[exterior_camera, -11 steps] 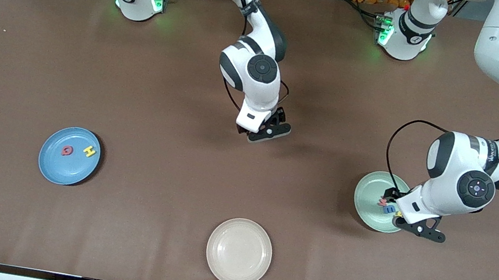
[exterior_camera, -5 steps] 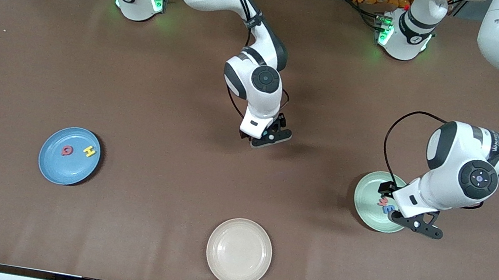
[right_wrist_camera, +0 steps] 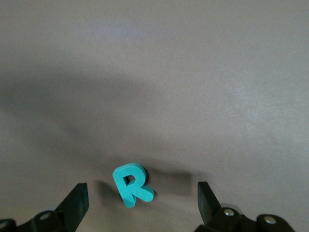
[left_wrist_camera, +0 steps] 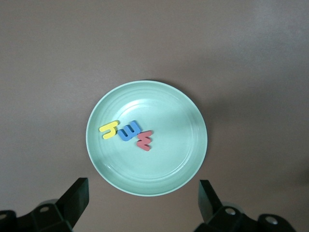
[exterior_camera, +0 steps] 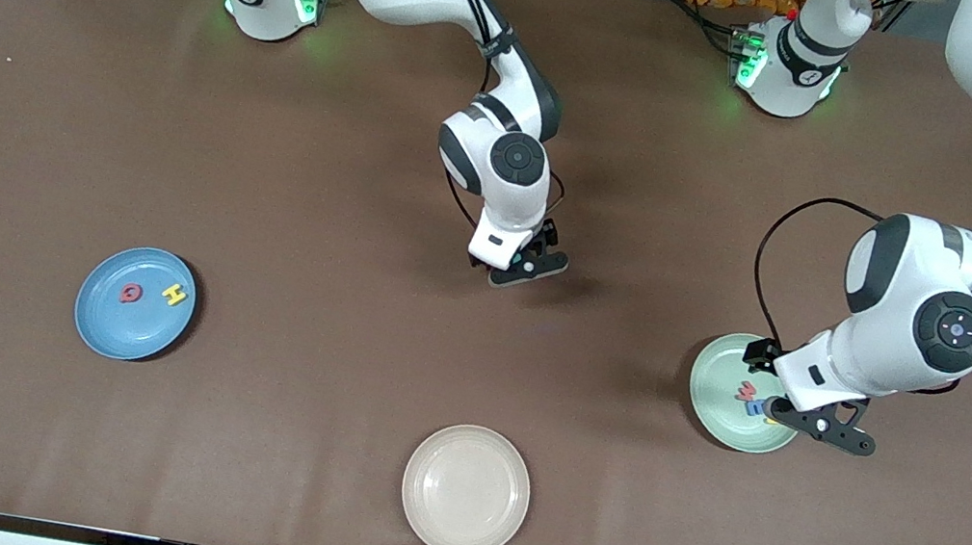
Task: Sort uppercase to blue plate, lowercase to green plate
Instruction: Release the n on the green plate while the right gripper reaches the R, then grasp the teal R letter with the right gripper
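Observation:
The blue plate lies toward the right arm's end and carries a red Q and a yellow H. The green plate lies toward the left arm's end with a yellow h, a blue m and a red w in it. My left gripper hangs open over that plate's edge, holding nothing. My right gripper is open low over mid-table. A teal R lies on the table between its fingers, untouched.
A cream plate with nothing on it sits at the table's edge nearest the front camera, in the middle. The brown tabletop stretches bare between the plates.
The left arm has risen higher above the green plate. The right gripper has shifted slightly over the R. Both stayed open.

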You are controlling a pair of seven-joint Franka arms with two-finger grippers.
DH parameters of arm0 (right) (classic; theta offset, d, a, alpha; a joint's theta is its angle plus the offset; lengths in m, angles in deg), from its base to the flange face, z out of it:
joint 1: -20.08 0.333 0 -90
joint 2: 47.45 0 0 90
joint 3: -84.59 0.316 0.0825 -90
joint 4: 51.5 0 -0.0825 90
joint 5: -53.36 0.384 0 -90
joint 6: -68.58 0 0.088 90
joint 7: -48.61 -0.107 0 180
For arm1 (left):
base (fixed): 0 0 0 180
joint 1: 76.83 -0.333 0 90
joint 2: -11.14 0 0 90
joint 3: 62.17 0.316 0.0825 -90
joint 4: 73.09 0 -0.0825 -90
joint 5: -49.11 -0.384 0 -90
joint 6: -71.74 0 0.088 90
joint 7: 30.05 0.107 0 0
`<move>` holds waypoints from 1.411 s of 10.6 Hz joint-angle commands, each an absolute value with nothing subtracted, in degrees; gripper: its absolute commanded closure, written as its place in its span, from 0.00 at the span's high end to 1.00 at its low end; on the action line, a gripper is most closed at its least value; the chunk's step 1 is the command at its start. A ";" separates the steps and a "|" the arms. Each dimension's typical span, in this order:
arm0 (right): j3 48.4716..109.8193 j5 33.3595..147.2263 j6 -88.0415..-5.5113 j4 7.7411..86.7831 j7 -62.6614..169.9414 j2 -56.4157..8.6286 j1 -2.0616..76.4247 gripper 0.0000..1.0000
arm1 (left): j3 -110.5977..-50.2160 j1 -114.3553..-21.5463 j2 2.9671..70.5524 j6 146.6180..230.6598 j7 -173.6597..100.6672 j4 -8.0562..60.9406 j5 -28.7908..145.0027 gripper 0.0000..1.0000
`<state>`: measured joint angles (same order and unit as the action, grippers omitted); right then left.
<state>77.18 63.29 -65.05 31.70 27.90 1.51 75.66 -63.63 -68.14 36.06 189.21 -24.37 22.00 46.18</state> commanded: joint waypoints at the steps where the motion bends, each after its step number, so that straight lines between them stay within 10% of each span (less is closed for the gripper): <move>1: 76.95 64.26 -65.01 30.51 27.87 2.56 76.33 1.00 | -64.19 -68.48 34.61 188.46 -24.06 22.62 46.04 1.00; 3: 76.95 64.08 -65.19 30.42 27.95 2.83 76.94 0.85 | -64.28 -68.30 33.73 188.02 -24.16 22.62 46.21 1.00; 5: 76.95 63.73 -66.76 30.51 26.21 3.00 77.48 0.04 | -64.28 -68.47 33.73 187.93 -24.16 22.62 46.21 1.00; 15: 75.03 63.82 -60.74 29.98 24.26 -0.68 74.14 0.00 | -66.82 -68.30 32.32 186.97 -26.61 22.62 46.30 1.00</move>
